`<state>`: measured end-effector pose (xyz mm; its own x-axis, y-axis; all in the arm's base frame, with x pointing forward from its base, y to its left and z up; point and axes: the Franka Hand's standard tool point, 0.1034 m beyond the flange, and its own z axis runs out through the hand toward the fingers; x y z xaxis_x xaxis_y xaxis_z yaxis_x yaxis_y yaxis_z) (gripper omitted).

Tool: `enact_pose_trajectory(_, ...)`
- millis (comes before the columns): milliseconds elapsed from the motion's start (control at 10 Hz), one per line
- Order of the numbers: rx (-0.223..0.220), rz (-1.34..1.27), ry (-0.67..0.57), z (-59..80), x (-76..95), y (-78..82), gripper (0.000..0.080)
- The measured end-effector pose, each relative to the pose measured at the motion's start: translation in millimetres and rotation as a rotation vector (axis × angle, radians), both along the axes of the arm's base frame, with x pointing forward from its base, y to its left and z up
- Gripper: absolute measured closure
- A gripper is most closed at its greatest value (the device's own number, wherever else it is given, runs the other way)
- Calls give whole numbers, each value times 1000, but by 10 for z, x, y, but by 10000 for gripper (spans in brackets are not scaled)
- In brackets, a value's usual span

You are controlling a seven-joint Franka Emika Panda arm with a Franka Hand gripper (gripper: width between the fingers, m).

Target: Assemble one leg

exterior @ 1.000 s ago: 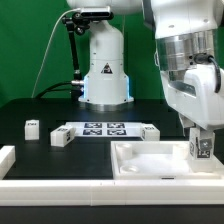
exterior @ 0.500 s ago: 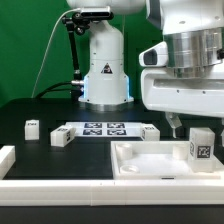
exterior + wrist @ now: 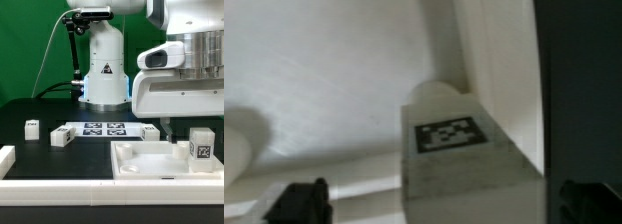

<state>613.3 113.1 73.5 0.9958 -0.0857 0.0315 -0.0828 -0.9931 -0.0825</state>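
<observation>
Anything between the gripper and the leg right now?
Nothing visible. The leg stands upright in the tray-like part, close to its rim. The open gripper is lowered around the leg, and the wrist view shows only open air between them.

We're in a robotics lab, and the signs are everywhere. A big white robot arm [image 3: 185,80] hangs over a matte black table [image 3: 30,150], and its base [image 3: 104,65] stands at the back with a black cable [image 3: 55,50] looping off to one side. Behind it is a plain green backdrop [image 3: 25,45]. The marker board [image 3: 103,129] lies flat on the table, showing its square tags. The same black-and-white fiducial tags appear on the small white blocks [image 3: 32,127] and on the leg [image 3: 201,146].
</observation>
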Motion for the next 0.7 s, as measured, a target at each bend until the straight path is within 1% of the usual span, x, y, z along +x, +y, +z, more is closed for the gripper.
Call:
enact_pose_trajectory(100, -6, 107, -20, -9, 8, -20, 150)
enact_pose_trajectory(200, -5, 107, -21, -10, 7, -20, 150)
enact_pose_trajectory(300, -5, 107, -20, -11, 6, -21, 254)
enact_pose_trajectory(400, -5, 107, -20, -11, 6, -21, 390)
enact_pose_trajectory(500, -4, 99, -20, -10, 7, -20, 390)
enact_pose_trajectory(600, -3, 65, -17, -11, 7, -20, 509)
enact_pose_trajectory(700, -3, 69, -18, -11, 7, -20, 509)
